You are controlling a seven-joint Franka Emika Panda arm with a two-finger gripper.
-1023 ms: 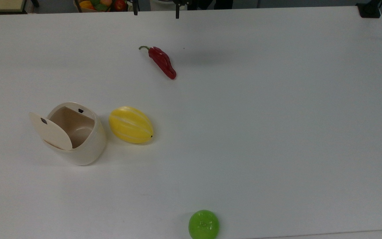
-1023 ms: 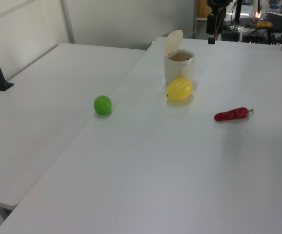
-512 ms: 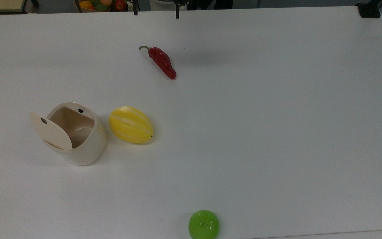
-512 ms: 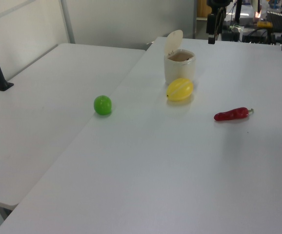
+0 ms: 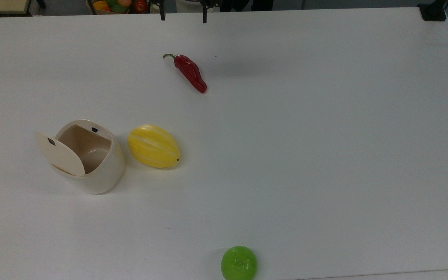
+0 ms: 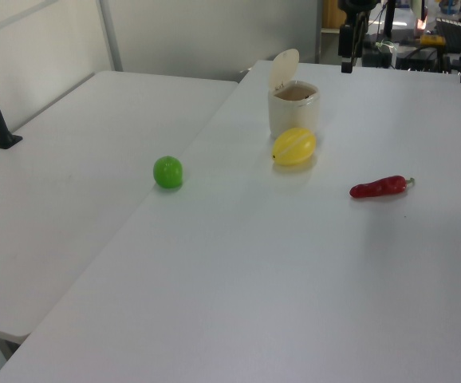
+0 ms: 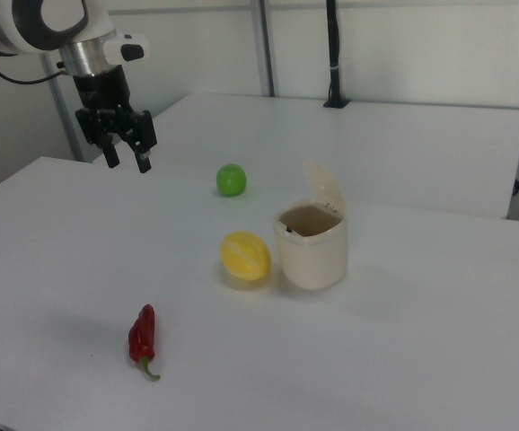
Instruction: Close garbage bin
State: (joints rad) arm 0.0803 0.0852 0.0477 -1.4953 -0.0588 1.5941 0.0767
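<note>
On white table (image 7: 403,341): garbage bin (image 7: 312,245) lid up, beside yellow melon (image 7: 245,257); tool (image 7: 127,160) above, fingers apart.

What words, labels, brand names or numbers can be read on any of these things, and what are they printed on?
None: no readable text anywhere.
Cream-white plastic garbage bin: its raised lid bears just a small dark mark, not lettering.
Yellow striped melon, red chili pepper, green round fruit, white table and black two-finger gripper: no writing.

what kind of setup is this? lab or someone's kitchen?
Likely a robot lab: a robot arm's hand hangs above a bare white table holding toy-like produce, such as a yellow melon, and an open garbage bin.
</note>
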